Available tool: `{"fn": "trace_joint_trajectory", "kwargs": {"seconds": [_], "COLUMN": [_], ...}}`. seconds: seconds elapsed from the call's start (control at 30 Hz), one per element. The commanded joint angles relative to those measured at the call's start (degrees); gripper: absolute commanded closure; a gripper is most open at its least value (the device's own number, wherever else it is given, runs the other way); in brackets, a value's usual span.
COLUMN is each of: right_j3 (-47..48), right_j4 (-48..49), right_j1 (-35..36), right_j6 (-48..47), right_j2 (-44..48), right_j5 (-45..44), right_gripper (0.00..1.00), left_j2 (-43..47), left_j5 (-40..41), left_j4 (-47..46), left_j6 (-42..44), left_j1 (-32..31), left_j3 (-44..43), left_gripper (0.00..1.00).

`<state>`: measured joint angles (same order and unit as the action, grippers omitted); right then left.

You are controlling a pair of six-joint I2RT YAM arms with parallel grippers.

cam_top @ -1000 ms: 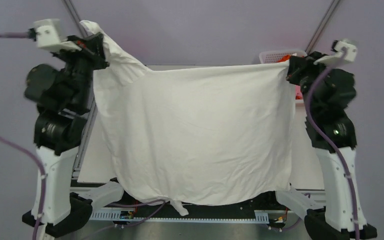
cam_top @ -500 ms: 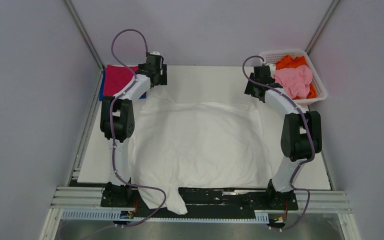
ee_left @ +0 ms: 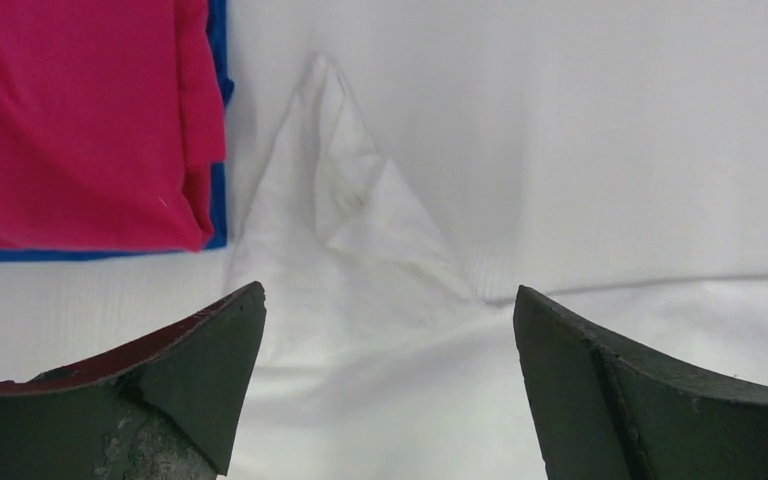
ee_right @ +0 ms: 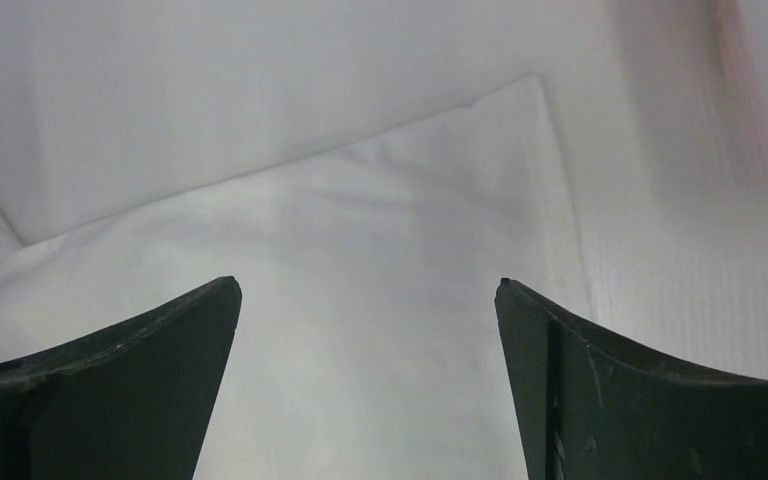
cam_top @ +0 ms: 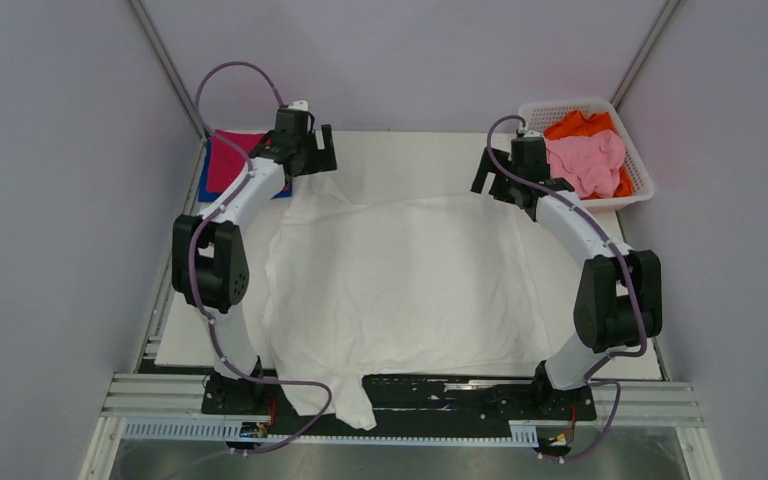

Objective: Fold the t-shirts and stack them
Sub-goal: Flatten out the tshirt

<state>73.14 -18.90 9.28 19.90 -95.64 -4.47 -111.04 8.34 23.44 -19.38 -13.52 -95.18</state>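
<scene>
A large white t-shirt lies spread flat on the table, its near hem hanging over the front edge. My left gripper hovers open over the shirt's far left corner, which stands up in a crumpled peak ahead of the open jaws. At the far right corner my right gripper is open too, white cloth lying flat under its spread fingers. A folded magenta t-shirt rests on a blue one at the back left.
A white lattice basket at the back right holds a pink t-shirt and an orange one. The table's metal rail runs along the front, with both arm bases on it.
A second ago both grippers held the white shirt stretched up by its top corners. It has since been laid on the table, and both grippers have opened and let go.
</scene>
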Motion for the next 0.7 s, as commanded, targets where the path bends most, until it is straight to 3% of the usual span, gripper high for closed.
{"fn": "trace_joint_trajectory", "kwargs": {"seconds": [0.0, 0.27, 0.67], "right_j3": [-5.76, -13.45, -15.40], "right_j4": [1.30, 2.24, 3.91], "right_j1": [0.40, 0.44, 0.45], "right_j6": [3.26, 4.83, 4.88], "right_j2": [4.17, 5.48, 0.84], "right_j5": [7.36, 10.69, 9.52], "right_gripper": [0.00, 0.00, 0.00], "left_j2": [7.94, 3.50, -10.06], "left_j5": [-9.81, -6.71, -7.29], "left_j4": [-5.67, -11.25, -13.51], "left_j6": [-5.87, -11.65, -15.19], "left_j1": [-0.19, 0.08, 0.77], "left_j3": [11.76, 15.15, 5.09], "left_gripper": [0.00, 0.00, 0.00]}}
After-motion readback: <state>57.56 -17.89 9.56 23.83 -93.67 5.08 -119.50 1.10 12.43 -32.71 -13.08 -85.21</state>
